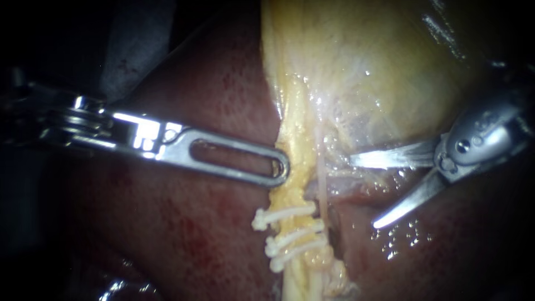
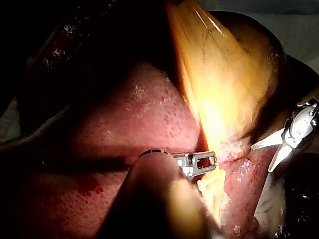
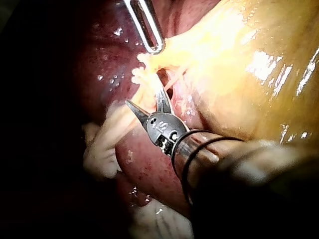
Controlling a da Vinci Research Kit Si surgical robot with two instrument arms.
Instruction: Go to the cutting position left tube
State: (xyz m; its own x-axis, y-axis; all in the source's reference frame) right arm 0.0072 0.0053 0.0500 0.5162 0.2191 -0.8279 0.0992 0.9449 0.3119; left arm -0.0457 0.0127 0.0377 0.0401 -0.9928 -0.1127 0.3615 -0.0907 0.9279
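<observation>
The left tube (image 1: 293,192) is a yellow, fat-covered strand running down from the gallbladder (image 1: 379,67), with three white clips (image 1: 287,234) across its lower part. A thin pale tube (image 1: 322,184) lies just to its right. My left instrument (image 1: 281,167), with slotted jaws, is shut on the yellow tissue just above the clips; the left wrist view shows the same grip (image 2: 212,162). My right instrument (image 1: 366,192) carries two blades that stand open. They lie to the right of both tubes, pointing at them, touching neither. In the right wrist view the blades (image 3: 143,97) open toward the clips (image 3: 139,74).
Dark red liver (image 1: 184,234) lies under and left of the tubes, and more wet liver (image 1: 401,245) sits below the right blades. The yellow gallbladder wall fills the upper right. White gauze-like material (image 3: 102,144) shows at the upper left, behind the left instrument.
</observation>
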